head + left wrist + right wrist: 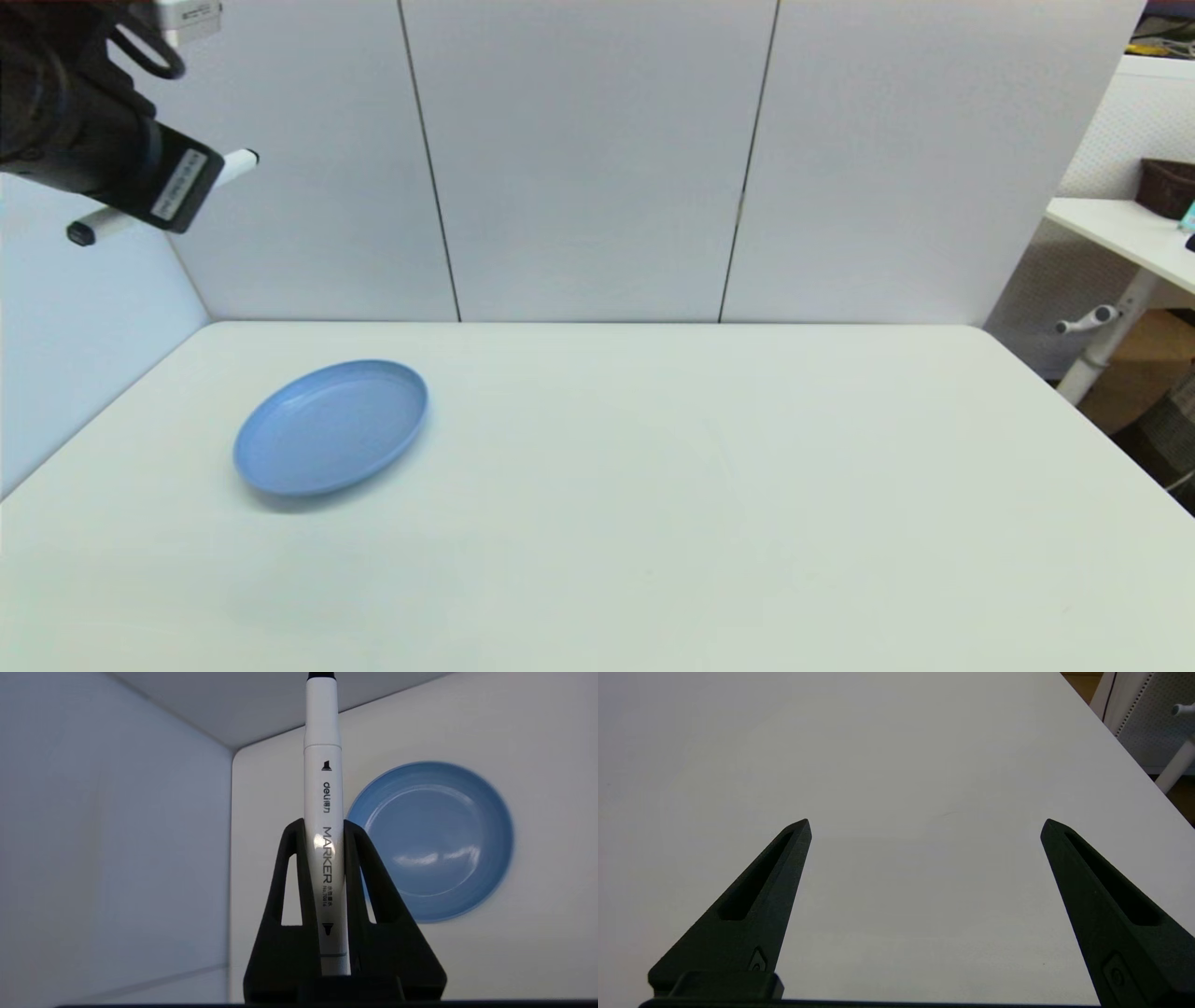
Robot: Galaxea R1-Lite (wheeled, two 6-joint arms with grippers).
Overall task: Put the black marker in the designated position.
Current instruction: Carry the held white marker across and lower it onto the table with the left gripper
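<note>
Left pincer point(325, 826) is gripping the black marker point(323, 788) high above the surface point(653, 485), at ten o'clock from the blue plate point(331, 427), while right pincer point(924, 830) is gaping wide.

We see the black marker point(323, 812) has a smooth, shiny white plastic body that catches the light. The left gripper point(324, 828) squeezing it has dull black plastic fingers point(285, 896). The blue plate point(434, 840) looks like smooth, glossy plastic with bright glints. The white table point(653, 485) is flat and matt. The right gripper point(925, 823) looks like dull black plastic too.
</note>
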